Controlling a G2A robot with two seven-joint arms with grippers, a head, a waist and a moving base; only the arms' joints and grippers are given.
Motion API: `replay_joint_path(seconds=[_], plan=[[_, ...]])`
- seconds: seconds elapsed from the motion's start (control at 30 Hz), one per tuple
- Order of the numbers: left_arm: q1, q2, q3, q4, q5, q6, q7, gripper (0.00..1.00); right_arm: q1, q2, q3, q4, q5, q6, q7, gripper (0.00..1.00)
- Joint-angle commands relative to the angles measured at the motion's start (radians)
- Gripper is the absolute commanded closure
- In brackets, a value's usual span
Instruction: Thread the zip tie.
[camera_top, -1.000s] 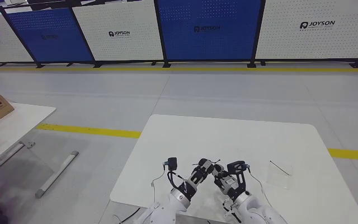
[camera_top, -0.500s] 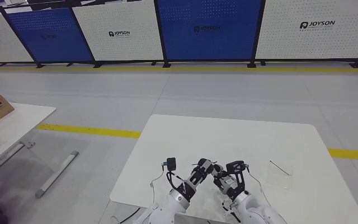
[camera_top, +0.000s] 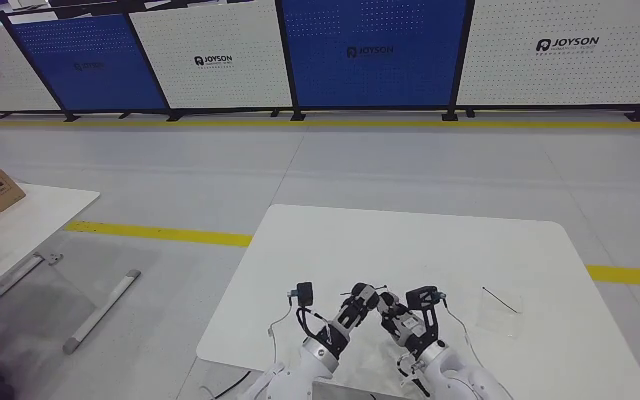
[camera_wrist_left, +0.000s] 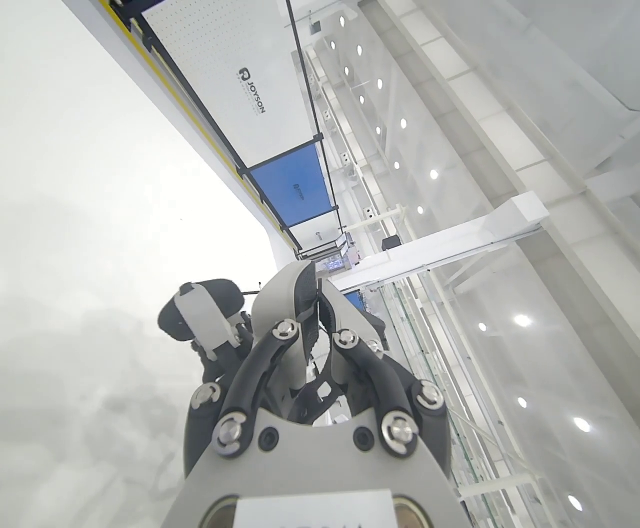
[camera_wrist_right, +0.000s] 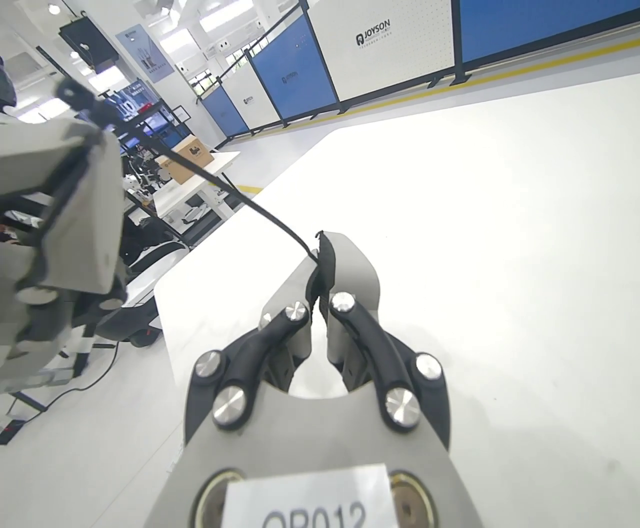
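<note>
Zip tie (camera_wrist_right: 240, 196) in R hand (camera_wrist_right: 319, 260), white table (camera_wrist_right: 450, 225)

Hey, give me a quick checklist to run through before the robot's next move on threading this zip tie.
1. Right gripper jaws shut on the zip tie: ok.
2. Left gripper jaws shut: ok.
3. Left gripper holding the tie's far end: ok, since the tie runs up to it in the right wrist view.
4. Tie running in a curve between the two grippers, with no kink: ok.
5. Tie's tail through its head: cannot tell.
6. Clear tray lying apart from both arms: ok.
</note>
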Motion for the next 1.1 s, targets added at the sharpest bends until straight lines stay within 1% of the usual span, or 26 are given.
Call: replay_joint_path(seconds=[0.0, 0.2, 0.33, 0.4, 0.47, 0.53, 0.63, 0.67, 0.7, 1.07], plan=[[-0.008, -0.001, -0.003, 0.009, -0.016, 0.007, 0.004, 1.0, -0.017, 0.004, 0.021, -0.01, 0.014, -0.011, -0.022, 0.0], [-0.013, -0.002, -0.012, 0.02, -0.037, 0.011, 0.003, 1.0, -0.09, 0.022, 0.104, -0.053, 0.045, -0.061, -0.077, 0.0], [-0.01, -0.002, -0.013, 0.012, -0.038, 0.013, 0.002, 1.0, -0.111, 0.028, 0.121, -0.073, 0.042, -0.075, -0.066, 0.0], [-0.01, -0.003, -0.012, 0.011, -0.032, 0.017, 0.009, 1.0, -0.121, 0.029, 0.13, -0.081, 0.065, -0.089, -0.092, 0.0], [-0.012, -0.004, -0.012, 0.013, -0.008, 0.025, 0.041, 1.0, -0.143, 0.03, 0.151, -0.09, 0.098, -0.104, -0.156, 0.0], [-0.014, -0.006, -0.006, 0.018, 0.03, 0.037, 0.083, 1.0, -0.172, 0.031, 0.162, -0.118, 0.139, -0.105, -0.228, 0.0], [-0.02, -0.012, 0.001, 0.032, 0.045, 0.056, 0.137, 1.0, -0.233, 0.038, 0.185, -0.173, 0.2, -0.105, -0.369, 0.0], [-0.023, -0.014, 0.006, 0.037, 0.052, 0.062, 0.164, 1.0, -0.252, 0.042, 0.191, -0.19, 0.222, -0.105, -0.405, 0.0], [-0.025, -0.016, 0.013, 0.04, 0.048, 0.066, 0.165, 1.0, -0.262, 0.045, 0.193, -0.198, 0.235, -0.105, -0.415, 0.0], [-0.026, -0.017, 0.015, 0.042, 0.046, 0.068, 0.161, 1.0, -0.262, 0.045, 0.193, -0.198, 0.235, -0.105, -0.415, 0.0]])
